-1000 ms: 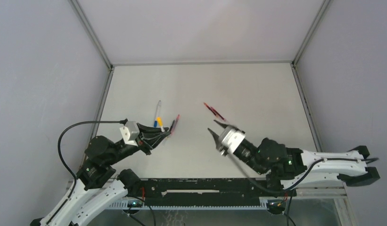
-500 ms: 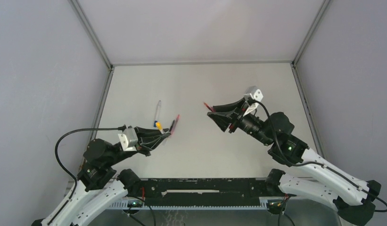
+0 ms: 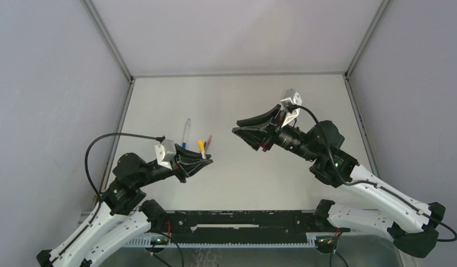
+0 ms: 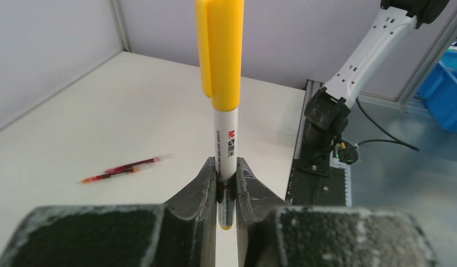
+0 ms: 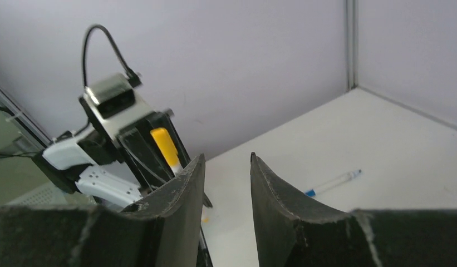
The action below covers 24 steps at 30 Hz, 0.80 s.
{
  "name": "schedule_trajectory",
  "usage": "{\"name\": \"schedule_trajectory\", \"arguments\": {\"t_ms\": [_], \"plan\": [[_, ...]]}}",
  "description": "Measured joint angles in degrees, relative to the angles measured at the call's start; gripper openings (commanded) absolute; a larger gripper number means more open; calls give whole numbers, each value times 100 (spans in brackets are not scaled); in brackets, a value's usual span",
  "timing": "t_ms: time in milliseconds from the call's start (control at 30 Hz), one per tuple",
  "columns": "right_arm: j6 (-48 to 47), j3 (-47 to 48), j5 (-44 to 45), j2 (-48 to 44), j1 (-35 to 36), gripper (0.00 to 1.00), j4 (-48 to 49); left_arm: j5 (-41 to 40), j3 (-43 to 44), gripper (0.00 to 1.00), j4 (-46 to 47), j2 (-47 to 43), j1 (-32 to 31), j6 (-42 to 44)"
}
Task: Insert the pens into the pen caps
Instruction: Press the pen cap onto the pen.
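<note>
At the left, the black two-finger left claw [image 4: 226, 169] is clamped on the lower end of a white-barrelled stick pen with a yellow plastic cap [image 4: 223, 67]. The pen stands upright between the fingertips, cap end up, above the white table [image 3: 281, 100]. Just beyond it, a clear pen with a blue end [image 3: 185, 132] lies flat on the table. A thin red pen [image 4: 126, 168] lies ahead of the left claw. To the right, the black right claw [image 5: 226, 161] hovers with its jaws apart and nothing between them. Its tips point toward the yellow-capped pen, well apart from it.
</note>
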Motion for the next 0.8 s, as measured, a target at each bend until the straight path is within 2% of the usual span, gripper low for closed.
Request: {"name": "schedule_trajectory", "arguments": {"t_ms": [100, 167, 400, 800], "plan": [[-4, 348, 144, 131, 173, 45, 92, 42, 0, 0, 26, 85, 0, -251], [-9, 544, 199, 227, 280, 50, 98, 48, 0, 0, 59, 85, 0, -382], [-52, 1237, 522, 920, 813, 57, 0, 203, 0, 0, 74, 240, 0, -625], [-9, 1681, 1169, 1847, 1207, 55, -452, 341, 0, 0, -72, 531, 0, -815]]}}
